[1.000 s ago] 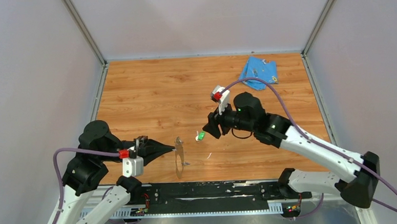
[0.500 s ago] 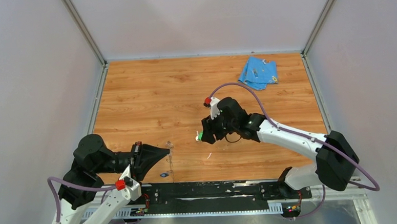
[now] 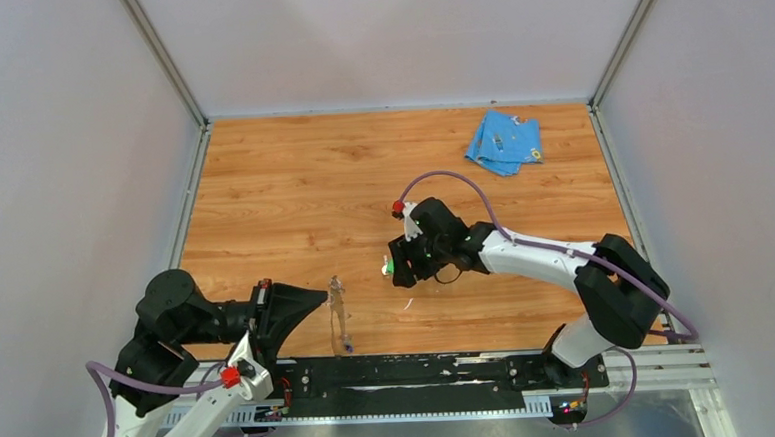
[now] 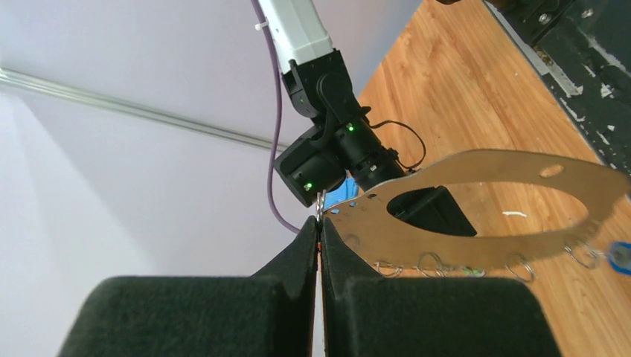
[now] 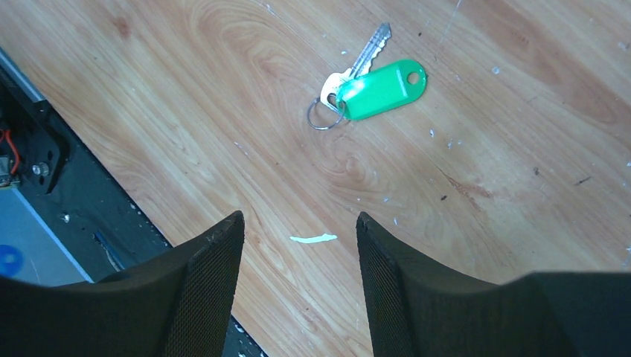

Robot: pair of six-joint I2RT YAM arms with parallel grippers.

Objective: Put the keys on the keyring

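Observation:
My left gripper [image 4: 320, 223] is shut on the edge of the keyring [image 4: 484, 160], a thin oval metal band held off the table with small wire rings along its lower edge. The blue key [image 4: 617, 255] hangs from that edge at the far right. From above, the keyring [image 3: 339, 309] shows edge-on in front of the left gripper [image 3: 323, 296]. The green key [image 5: 383, 89] lies flat on the wood with its metal blade and small ring. My right gripper [image 5: 298, 219] hovers open just short of it, nothing between its fingers. In the top view the right gripper [image 3: 394, 265] is over the green key [image 3: 389, 268].
A light-blue cloth [image 3: 505, 140] lies crumpled at the back right of the wooden table [image 3: 283, 204]. A small white scrap [image 5: 312, 239] sits on the wood between the right fingers. The black rail [image 3: 411, 369] runs along the near edge, and walls close in three sides.
The left gripper stayed almost in place, keeping the keyring. The right arm moved lower, ending over the green key.

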